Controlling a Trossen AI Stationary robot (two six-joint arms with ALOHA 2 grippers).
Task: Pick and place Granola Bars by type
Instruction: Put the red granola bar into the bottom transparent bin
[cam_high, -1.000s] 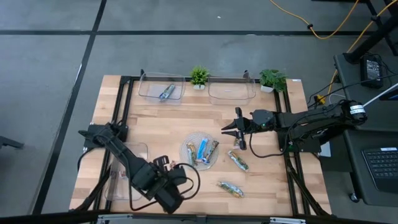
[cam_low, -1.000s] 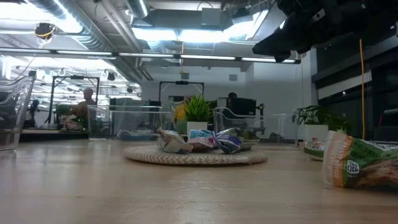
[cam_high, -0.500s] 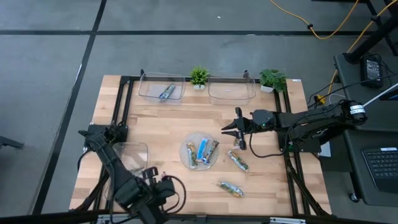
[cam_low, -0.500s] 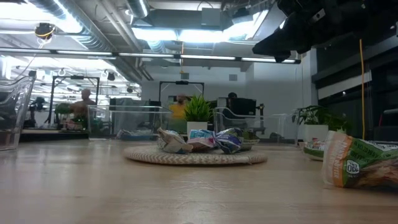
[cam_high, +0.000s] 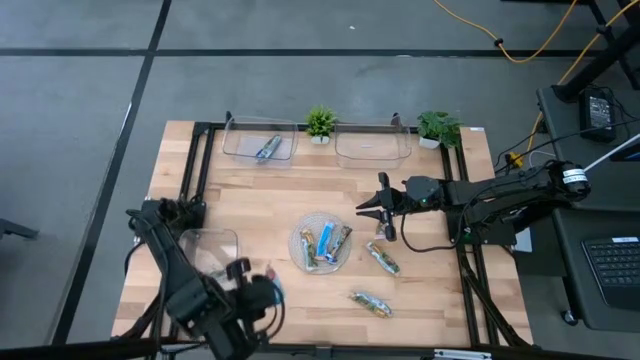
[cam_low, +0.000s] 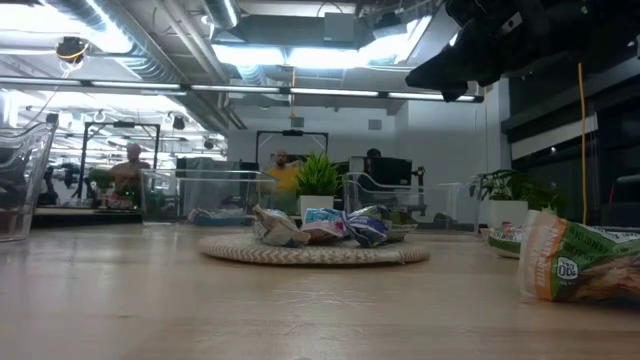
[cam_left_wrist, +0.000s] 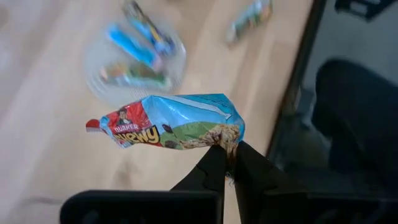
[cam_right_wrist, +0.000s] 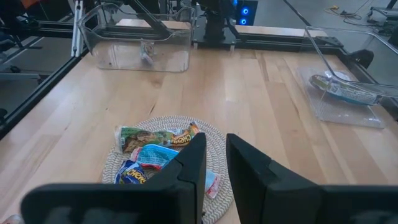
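Note:
My left gripper (cam_high: 262, 288) is near the table's front edge, left of the round plate (cam_high: 297, 252), and is shut on a red and blue granola bar (cam_left_wrist: 168, 121). My right gripper (cam_high: 374, 220) hangs open and empty above the table just right of the plate. It shows in its own wrist view (cam_right_wrist: 216, 165) with a narrow gap between the fingers. Several bars lie on the plate (cam_right_wrist: 158, 152). Two green bars lie flat on the table, one right of the plate (cam_high: 382, 258) and one nearer the front edge (cam_high: 370, 303). A blue bar (cam_high: 268, 148) lies in the far left tray. My left gripper pinches the bar's crimped end (cam_left_wrist: 229, 144) between its two fingertips. The rest of the bar sticks out sideways from the fingers, lifted clear high above the table.
Two clear trays stand at the far edge, the left one (cam_high: 243, 152) and the right one (cam_high: 372, 145), with two small plants (cam_high: 320, 123) beside them. A third clear tray (cam_high: 212, 243) stands at the left, partly under my left arm. The green bar (cam_low: 585, 265) lies close to the low camera.
My left arm has risen a little, carrying the red and blue bar clear of the table. My right arm has kept still.

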